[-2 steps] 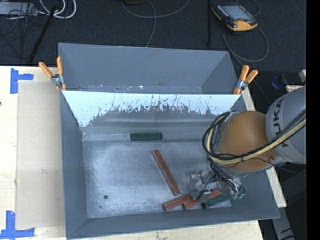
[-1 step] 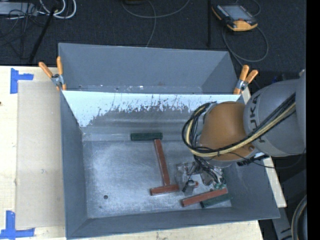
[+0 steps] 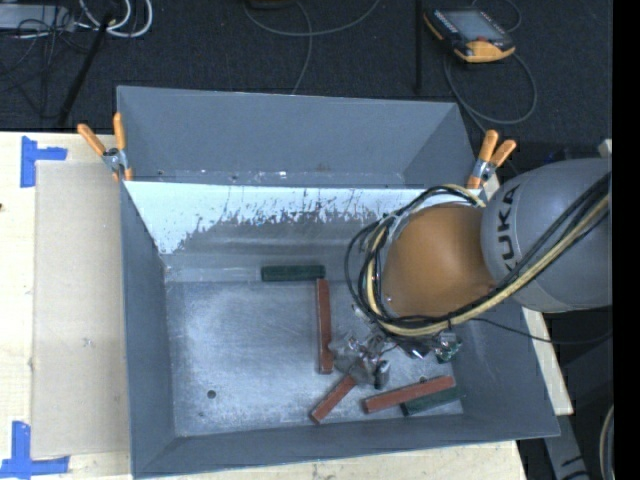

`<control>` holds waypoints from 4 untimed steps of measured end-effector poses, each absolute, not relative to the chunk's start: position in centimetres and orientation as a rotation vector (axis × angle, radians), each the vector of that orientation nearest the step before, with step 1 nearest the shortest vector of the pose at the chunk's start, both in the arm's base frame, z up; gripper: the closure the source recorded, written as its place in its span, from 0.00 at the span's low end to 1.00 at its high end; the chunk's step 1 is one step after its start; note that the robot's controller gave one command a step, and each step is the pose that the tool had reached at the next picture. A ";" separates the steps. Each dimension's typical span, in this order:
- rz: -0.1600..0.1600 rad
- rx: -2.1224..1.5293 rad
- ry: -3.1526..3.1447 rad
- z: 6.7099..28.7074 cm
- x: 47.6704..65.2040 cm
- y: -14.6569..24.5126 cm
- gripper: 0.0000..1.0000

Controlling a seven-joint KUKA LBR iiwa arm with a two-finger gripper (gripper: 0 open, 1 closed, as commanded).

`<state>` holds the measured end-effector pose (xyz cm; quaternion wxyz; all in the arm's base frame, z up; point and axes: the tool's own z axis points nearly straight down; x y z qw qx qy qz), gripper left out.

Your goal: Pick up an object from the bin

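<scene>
My gripper is low in the bin's right half, just below the arm's orange cover. It sits right above the upper end of a red-brown stick that lies slanted on the floor. A second red-brown stick lies nearly upright in the picture, just left of the gripper. A third red-brown stick lies to the gripper's lower right, with a dark green bar beside it. Whether the gripper touches any stick is hidden.
Another dark green bar lies near the back wall, left of the arm. The bin's right wall is close behind the arm. The left half of the floor is bare metal with one small dark speck.
</scene>
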<state>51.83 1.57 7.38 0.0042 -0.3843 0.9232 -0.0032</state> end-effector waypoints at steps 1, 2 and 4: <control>-0.033 -1.890 2.446 7.9 48.8 -5.8 1.00; 0.001 -1.919 2.473 7.2 47.6 -5.8 0.00; -0.004 -1.866 2.520 16.3 48.1 -4.8 1.00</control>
